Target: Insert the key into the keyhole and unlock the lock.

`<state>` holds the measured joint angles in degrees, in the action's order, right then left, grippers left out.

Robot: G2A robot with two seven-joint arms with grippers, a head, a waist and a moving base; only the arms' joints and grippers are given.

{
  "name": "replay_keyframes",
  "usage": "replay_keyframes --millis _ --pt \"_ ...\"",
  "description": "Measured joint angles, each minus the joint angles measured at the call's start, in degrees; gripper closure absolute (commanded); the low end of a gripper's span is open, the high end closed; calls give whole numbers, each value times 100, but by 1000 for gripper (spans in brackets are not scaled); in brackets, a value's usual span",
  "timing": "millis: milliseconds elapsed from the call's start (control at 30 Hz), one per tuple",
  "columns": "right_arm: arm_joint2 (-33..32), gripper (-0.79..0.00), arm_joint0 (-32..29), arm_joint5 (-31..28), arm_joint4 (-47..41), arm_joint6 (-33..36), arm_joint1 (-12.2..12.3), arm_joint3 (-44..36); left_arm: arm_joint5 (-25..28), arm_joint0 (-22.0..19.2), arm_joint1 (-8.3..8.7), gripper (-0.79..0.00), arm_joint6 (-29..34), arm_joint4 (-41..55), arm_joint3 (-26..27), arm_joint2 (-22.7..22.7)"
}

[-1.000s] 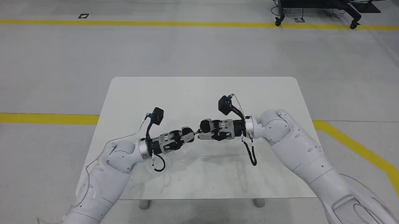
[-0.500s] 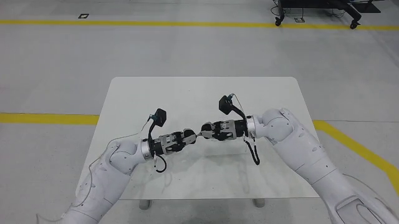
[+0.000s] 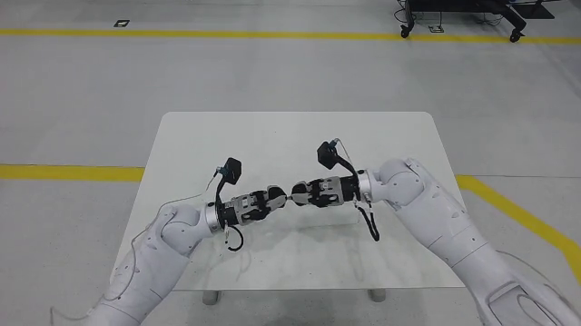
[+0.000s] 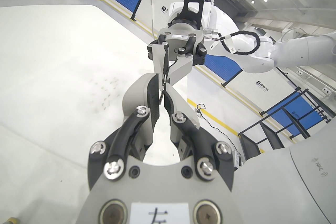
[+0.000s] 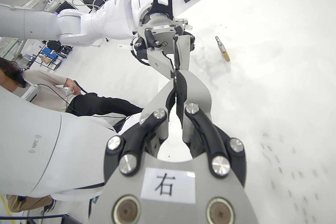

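Since the earlier frame, both arms shift only slightly and keep their height, their tips staying together. Left gripper (image 3: 275,198) and right gripper (image 3: 300,191) meet nose to nose above the middle of the table (image 3: 227,144). Seen from the left wrist, the left gripper's pads are pressed onto a thin sliver, taken to be the key (image 4: 161,97). The right gripper's fingers are likewise drawn together on the same piece from the opposite side (too slim to make out which end each holds). The lock (image 5: 222,49), brass-bodied with a steel shackle, lies flat on the table beyond the left gripper, well apart from both, held by neither.

Judged stage: a hand-to-hand regrasp of the key, before insertion.

Risks:
- If one pair of pads lets go before the other grips firmly, the key may drop or twist.
- A skewed key would miss the keyhole.
- The unrestrained lock may slide when pushed.
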<state>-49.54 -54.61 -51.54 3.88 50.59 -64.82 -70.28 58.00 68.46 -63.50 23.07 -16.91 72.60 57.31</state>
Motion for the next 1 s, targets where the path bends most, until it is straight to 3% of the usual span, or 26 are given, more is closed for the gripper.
replay_keyframes --millis 367,467,667,833,1000 --pt "-732 0 -589 -654 -2 -703 259 -91 0 9 159 -785 -899 -490 18 82" --pt "-997 0 -881 -647 15 -847 354 -332 0 11 159 -785 -904 -490 18 80" --pt "-996 0 -870 -646 12 -840 355 -332 0 10 159 -785 -898 -489 20 78" --pt "-996 0 -871 -646 12 -840 355 -332 -367 210 213 -785 -929 -1585 819 285" --pt "-997 0 -871 -646 12 -840 355 -332 -713 783 435 -785 -1115 -3337 1627 1192"
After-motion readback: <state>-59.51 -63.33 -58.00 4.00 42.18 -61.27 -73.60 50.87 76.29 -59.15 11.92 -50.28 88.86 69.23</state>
